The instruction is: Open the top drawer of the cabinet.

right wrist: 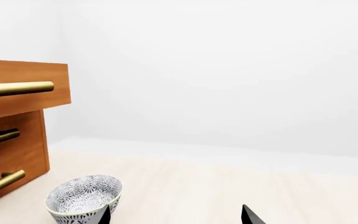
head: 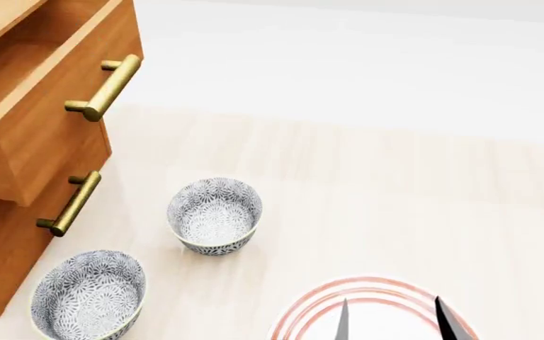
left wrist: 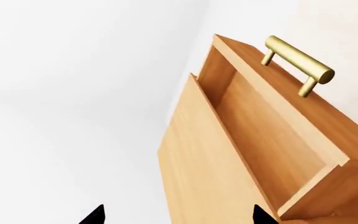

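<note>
The cabinet (head: pixel 8 234) is an orange-brown wooden chest at the head view's left edge. Its top drawer (head: pixel 40 106) stands pulled out past the drawer below it, its empty inside showing, with a brass bar handle (head: pixel 104 88). The left wrist view looks down on the cabinet's top and into the open drawer (left wrist: pixel 272 140), handle (left wrist: pixel 298 65) beyond. My left gripper (left wrist: pixel 177 215) is open and empty above the cabinet's top; it is not in the head view. My right gripper (head: pixel 393 320) is open and empty, low at the front right, far from the cabinet (right wrist: pixel 11 140).
Two patterned bowls stand on the pale table in front of the cabinet: one (head: pixel 214 214) in the middle, one (head: pixel 88 294) nearer the front left. A red-ringed plate (head: pixel 305 315) lies under my right gripper. A white wall runs behind the table.
</note>
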